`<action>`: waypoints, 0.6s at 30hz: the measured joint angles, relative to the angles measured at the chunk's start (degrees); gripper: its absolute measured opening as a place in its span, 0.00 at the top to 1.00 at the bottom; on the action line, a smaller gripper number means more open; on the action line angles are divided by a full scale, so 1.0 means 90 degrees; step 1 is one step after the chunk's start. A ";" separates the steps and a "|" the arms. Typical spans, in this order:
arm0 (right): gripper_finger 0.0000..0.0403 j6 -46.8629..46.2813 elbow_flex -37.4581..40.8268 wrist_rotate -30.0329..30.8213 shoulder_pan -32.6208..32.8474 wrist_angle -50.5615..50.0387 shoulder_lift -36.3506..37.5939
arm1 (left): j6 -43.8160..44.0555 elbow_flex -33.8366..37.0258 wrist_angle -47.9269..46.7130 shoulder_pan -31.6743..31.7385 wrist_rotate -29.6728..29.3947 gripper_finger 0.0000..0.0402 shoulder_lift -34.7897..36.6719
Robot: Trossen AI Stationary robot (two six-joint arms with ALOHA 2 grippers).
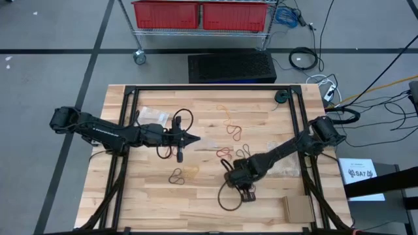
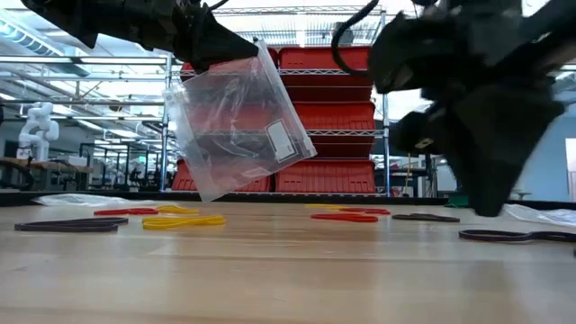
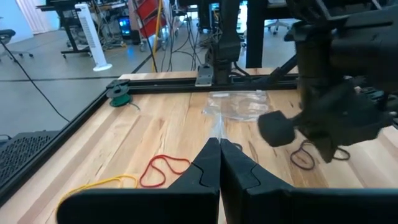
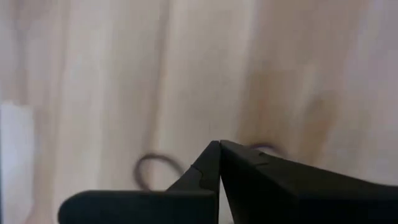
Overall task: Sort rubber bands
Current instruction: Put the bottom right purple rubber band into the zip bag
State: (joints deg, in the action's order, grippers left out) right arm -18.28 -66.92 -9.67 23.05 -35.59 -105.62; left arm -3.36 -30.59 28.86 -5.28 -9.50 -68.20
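My left gripper point(image 1: 198, 138) is over the middle of the table, shut on a clear plastic bag point(image 2: 238, 126) with a white label. My right gripper point(image 1: 248, 194) points down at the table's near right part, fingers shut point(image 4: 219, 144), tips just above the wood point(image 2: 490, 209). Rubber bands lie flat across the table: yellow point(image 1: 225, 108), red point(image 1: 233, 127), red point(image 1: 224, 153), black point(image 1: 243, 151), and a dark and yellow pair point(image 1: 183, 173). In the right wrist view a dark band point(image 4: 155, 167) lies beside the fingers and another point(image 4: 264, 149) just behind them. My left gripper pinches the bag's upper edge near a corner point(image 2: 256, 49) between its two shut fingers, which reach level toward the table's right. The bag hangs tilted below the fingers, lifted clear of the table. My right gripper: I cannot tell whether its shut tips touch a band.
A second clear bag point(image 1: 153, 116) lies at the far left, more clear plastic point(image 3: 239, 106) toward the right rail. A green roll point(image 1: 281, 96) sits at the far right corner, a cardboard piece point(image 1: 297, 209) at the near right. Black frame rails point(image 1: 124, 130) border the table.
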 joint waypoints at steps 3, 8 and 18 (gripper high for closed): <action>0.99 -0.0088 0.0000 -0.0043 -0.0101 -0.0242 0.0030 | -0.0001 0.0000 -0.0005 0.0000 0.0000 1.00 0.0000; 0.90 -0.0015 0.0000 -0.0085 -0.0099 -0.0895 0.0095 | 0.0000 0.0000 -0.0037 0.0000 0.0000 1.00 0.0000; 0.74 -0.0033 0.0000 0.0724 -0.0193 -0.0877 0.0068 | 0.0000 0.0000 -0.0048 0.0000 0.0000 1.00 0.0000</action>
State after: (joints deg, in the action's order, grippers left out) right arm -18.58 -66.92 -3.16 21.31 -43.49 -105.01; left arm -3.36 -30.59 28.42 -5.28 -9.50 -68.20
